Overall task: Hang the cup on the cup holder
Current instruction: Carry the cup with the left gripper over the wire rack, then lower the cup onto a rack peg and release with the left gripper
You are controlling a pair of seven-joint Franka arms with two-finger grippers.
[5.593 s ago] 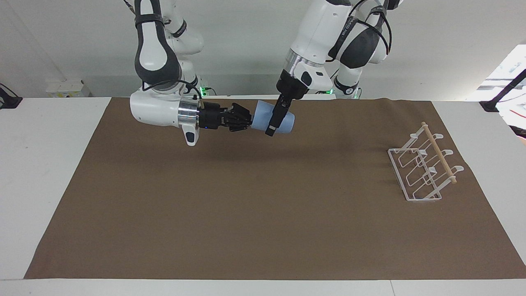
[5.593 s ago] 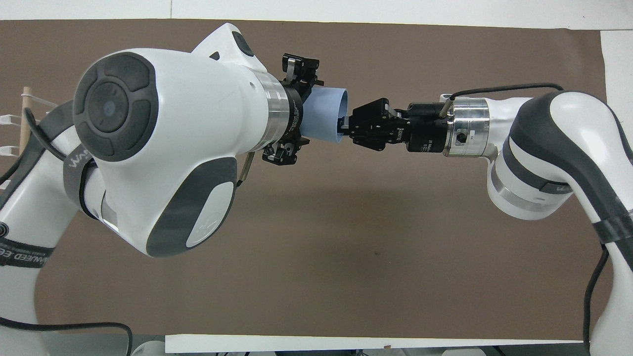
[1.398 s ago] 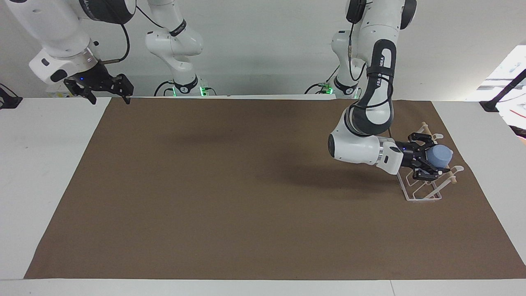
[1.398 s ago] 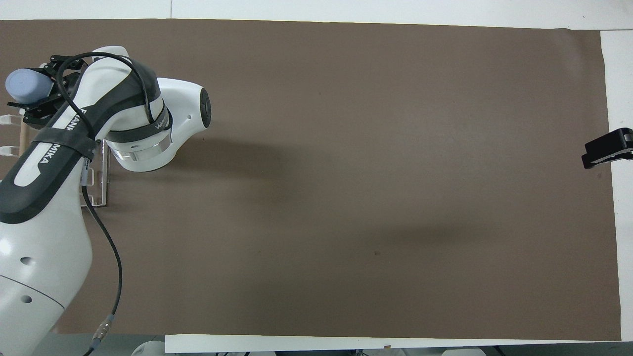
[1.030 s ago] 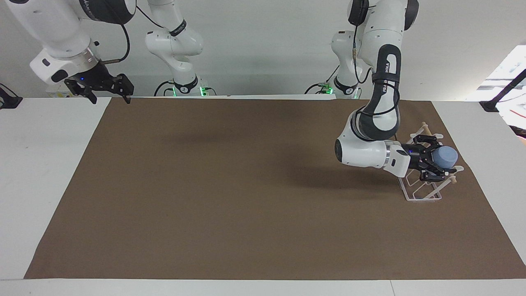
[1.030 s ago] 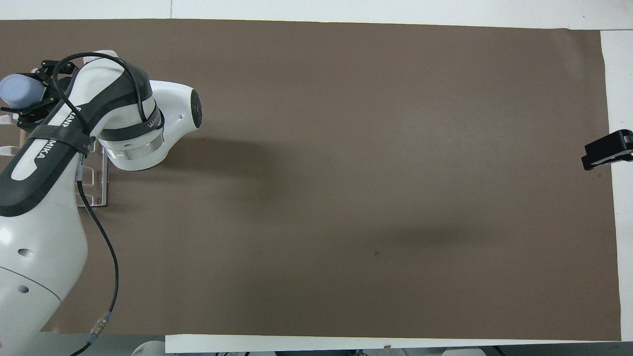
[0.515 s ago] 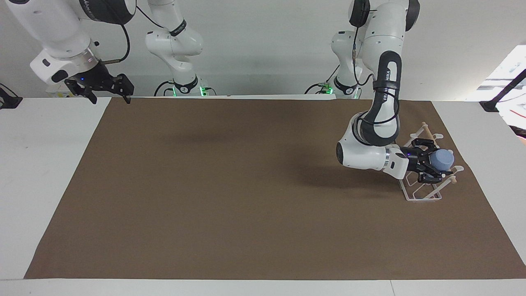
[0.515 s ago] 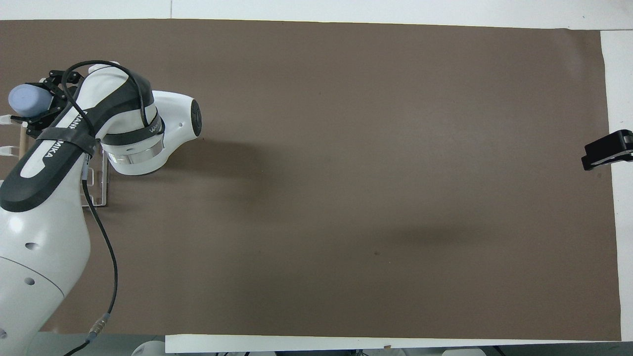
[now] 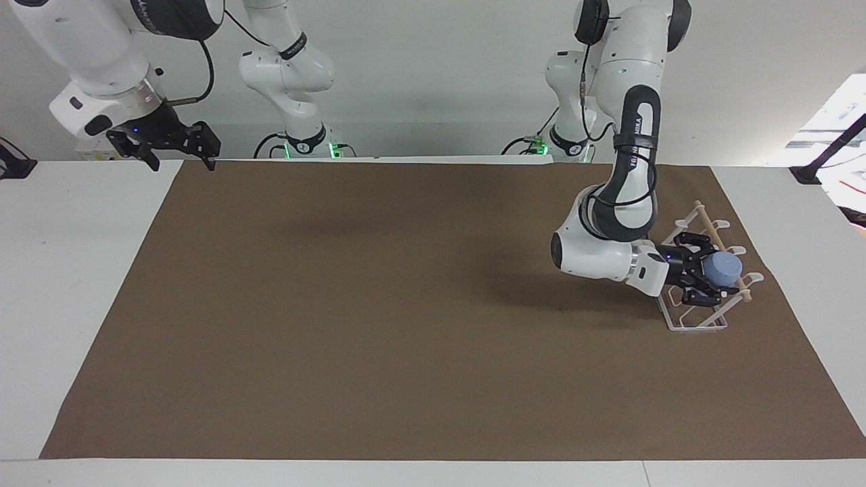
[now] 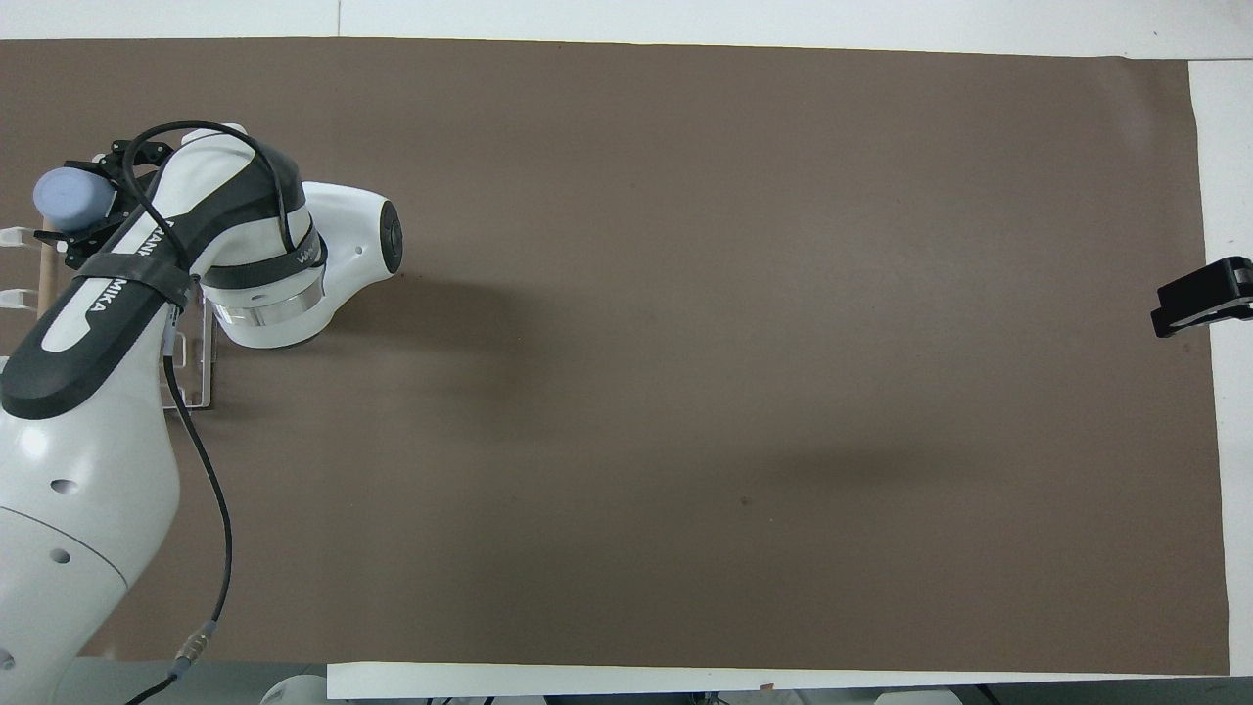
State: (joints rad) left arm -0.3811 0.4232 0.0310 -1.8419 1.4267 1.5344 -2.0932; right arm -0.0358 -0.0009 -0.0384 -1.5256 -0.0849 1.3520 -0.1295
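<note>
The cup (image 9: 722, 269) has been lowered slightly onto the cup holder (image 9: 697, 323), at three o'clock on the surface (image 9: 406, 304). It is flanked by the left claw (image 9: 712, 270); clenched or released cannot be told. The right claw (image 9: 181, 161) is kept released at ten o'clock, waiting. Hanging is judged nearly done.

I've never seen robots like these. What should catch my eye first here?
Look at the light-blue cup, upside down on the white wire cup holder at the left arm's end of the table, with the left gripper around it. The right gripper waits open, raised above the table's other end. Between them stretches a bare brown mat.
</note>
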